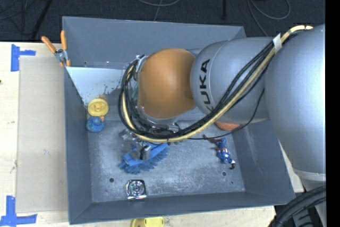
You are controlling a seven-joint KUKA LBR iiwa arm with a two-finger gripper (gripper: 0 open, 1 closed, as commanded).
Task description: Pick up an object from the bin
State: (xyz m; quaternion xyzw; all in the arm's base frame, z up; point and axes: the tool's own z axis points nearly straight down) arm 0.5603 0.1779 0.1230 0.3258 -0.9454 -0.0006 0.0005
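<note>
The blue bristly brush-like thing (pixel 144 159) lies on the floor of the grey metal bin (pixel 186 174) at lower centre of the frame, with the gripper (pixel 141 149) down on its upper edge beneath the orange wrist cover (pixel 164 82); whether it is spread or pinching cannot be told. The grasp would go best, I judge, closing on the firm body rather than loose bristles, then lifting straight up. The bin also holds a yellow-and-blue toy (pixel 97 114) at left, a small blue figure (pixel 224 152) at right, and a round metal piece (pixel 136 187) by the lower wall.
</note>
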